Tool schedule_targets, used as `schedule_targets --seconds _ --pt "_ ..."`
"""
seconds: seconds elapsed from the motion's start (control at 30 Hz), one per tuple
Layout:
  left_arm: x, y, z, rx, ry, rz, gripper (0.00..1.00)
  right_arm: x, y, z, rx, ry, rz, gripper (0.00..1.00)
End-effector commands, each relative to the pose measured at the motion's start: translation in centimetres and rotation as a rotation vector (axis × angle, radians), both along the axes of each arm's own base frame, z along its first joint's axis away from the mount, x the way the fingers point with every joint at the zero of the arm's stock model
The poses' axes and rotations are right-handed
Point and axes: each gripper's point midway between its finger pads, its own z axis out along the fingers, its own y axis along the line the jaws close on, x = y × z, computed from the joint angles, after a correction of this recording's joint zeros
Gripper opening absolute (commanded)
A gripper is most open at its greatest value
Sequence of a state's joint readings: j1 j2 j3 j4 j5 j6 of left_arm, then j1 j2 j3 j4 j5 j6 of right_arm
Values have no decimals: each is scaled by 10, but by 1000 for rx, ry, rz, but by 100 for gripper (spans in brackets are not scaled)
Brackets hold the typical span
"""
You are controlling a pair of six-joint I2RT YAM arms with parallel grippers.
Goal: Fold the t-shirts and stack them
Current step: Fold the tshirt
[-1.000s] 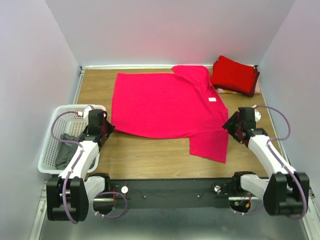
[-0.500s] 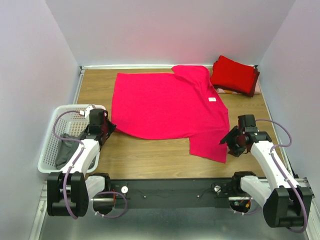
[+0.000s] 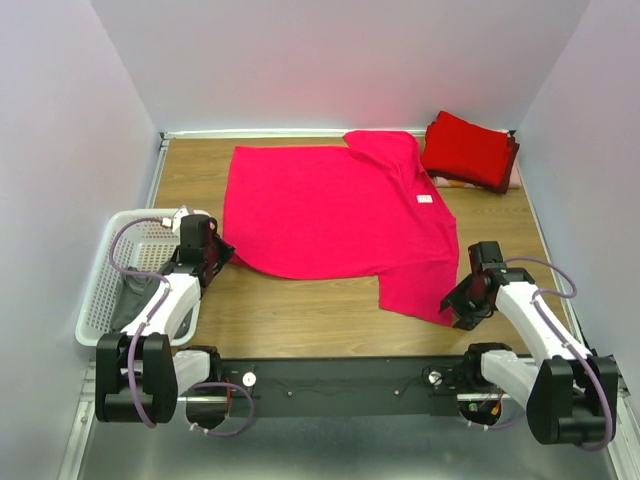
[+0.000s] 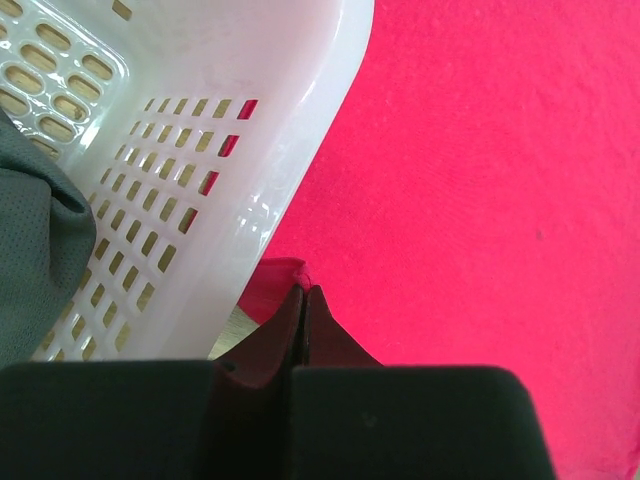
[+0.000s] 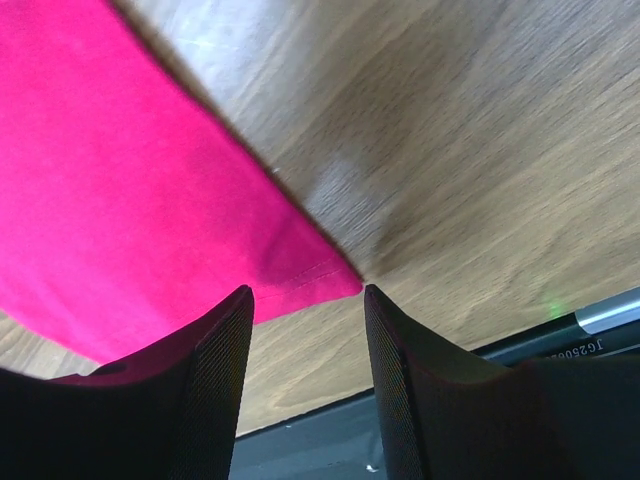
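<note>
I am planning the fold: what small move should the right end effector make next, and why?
Probably lower and close it on the bright pink-red cloth t-shirt. The right end effector is open, its jaws either side of the shirt's near corner, lying flat on the wooden table, not yet gripped.

Lab test cell, plain walls (image 3: 330, 60), wooden table (image 3: 300, 315), arm mounting rail (image 3: 340, 378)

t-shirt (image 3: 330, 215): matt cloth | basket (image 4: 300, 150): glossy plastic | table (image 3: 300, 312): wood
</note>
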State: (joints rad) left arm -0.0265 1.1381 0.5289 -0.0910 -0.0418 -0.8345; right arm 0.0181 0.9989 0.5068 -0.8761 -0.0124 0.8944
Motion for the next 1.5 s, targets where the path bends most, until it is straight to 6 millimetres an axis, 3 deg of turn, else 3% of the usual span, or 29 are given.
schedule_targets --seconds 0.0,0.17,0.23,0.27,0.37,0.4,0.53,0.7,0.93,1.07,1.13,1.47 --pt "8 -6 12 -15 -43 -23 0 0 -7 -8 -40 39 -35 55" --pt "7 -5 11 -12 -42 -20 0 -6 -5 -30 -28 78 -30 53" --pt "6 -5 11 -12 -40 -20 0 0 -6 -28 -34 61 -41 49" --pt "6 -5 10 -13 -40 -21 0 3 -7 -26 -39 50 -41 33" --pt "5 -4 10 -8 -39 -20 0 7 -6 -22 -35 22 -36 13" --pt "4 -4 9 -7 -37 -19 0 10 -5 -18 -29 3 -35 1" --pt "-3 -1 7 3 -27 -10 0 19 -2 -1 -11 -76 -23 1" --pt "-15 6 3 26 -12 23 0 13 9 20 51 -114 -14 1" --pt "-34 14 2 48 15 71 0 18 10 64 57 -218 9 1" --pt "-37 12 7 27 -1 94 0 44 5 103 26 -326 8 1" --pt "-36 13 7 26 -1 104 0 57 1 113 7 -355 -1 1" --pt "-2 20 13 69 19 130 0 155 9 121 52 -519 -17 1"
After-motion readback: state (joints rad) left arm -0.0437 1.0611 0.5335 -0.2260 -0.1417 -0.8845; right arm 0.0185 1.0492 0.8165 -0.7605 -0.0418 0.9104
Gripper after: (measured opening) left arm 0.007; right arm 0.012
